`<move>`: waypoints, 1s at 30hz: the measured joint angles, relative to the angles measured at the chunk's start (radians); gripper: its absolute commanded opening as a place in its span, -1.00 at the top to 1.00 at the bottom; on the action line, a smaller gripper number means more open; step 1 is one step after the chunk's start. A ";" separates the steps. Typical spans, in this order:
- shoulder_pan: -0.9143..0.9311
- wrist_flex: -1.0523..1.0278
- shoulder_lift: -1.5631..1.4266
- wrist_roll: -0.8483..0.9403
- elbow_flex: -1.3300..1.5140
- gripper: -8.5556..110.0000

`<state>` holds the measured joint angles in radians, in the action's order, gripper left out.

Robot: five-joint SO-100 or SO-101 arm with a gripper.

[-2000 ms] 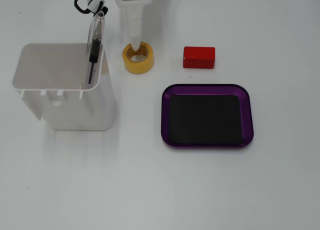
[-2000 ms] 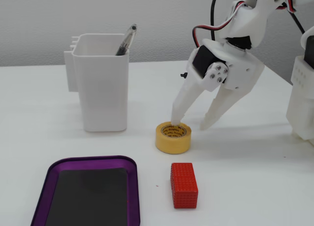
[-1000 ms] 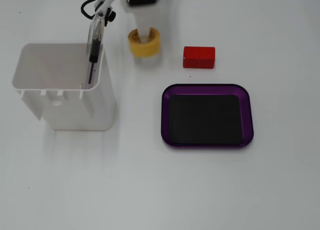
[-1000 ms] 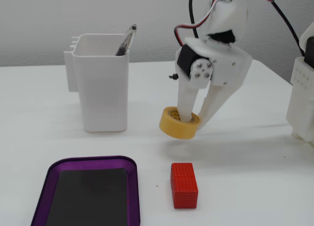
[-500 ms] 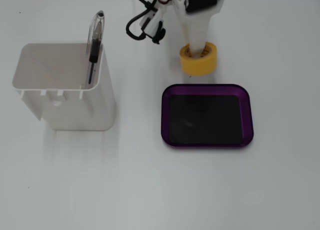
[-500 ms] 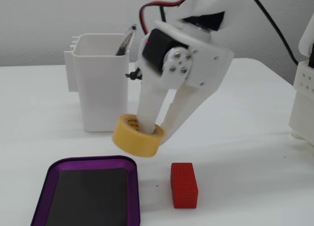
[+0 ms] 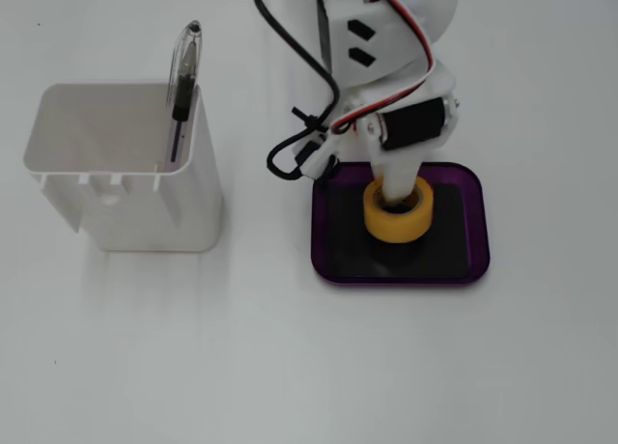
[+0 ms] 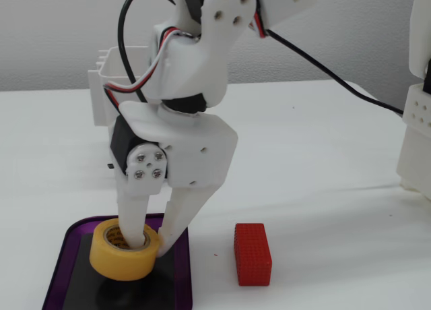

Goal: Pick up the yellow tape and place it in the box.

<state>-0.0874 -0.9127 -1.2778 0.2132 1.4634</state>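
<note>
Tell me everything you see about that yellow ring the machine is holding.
The yellow tape is a small, thick roll with a tan inner core. The gripper pinches its wall, one finger inside the hole and one outside. It hangs slightly tilted over the dark floor of the purple box, seemingly just above it with a shadow underneath.

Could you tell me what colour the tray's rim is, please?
Purple rim, clearest in a fixed view from above.

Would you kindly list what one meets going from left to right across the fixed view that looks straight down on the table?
White container with a pen at its right wall → purple tray, with the yellow tape held over its middle by the gripper.
</note>
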 measured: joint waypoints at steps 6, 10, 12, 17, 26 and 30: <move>0.086 0.000 0.021 -0.003 -0.003 0.86; 0.087 -0.028 0.021 -0.003 -0.005 0.77; 0.086 -0.064 0.021 -0.003 -0.005 0.70; 0.084 -0.129 0.021 -0.003 -0.044 0.65; 0.011 -0.342 -0.249 -0.003 -0.184 0.65; 0.002 -0.446 -0.462 -0.003 -0.242 0.65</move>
<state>-0.0859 -1.3591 -1.7395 0.2102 1.2210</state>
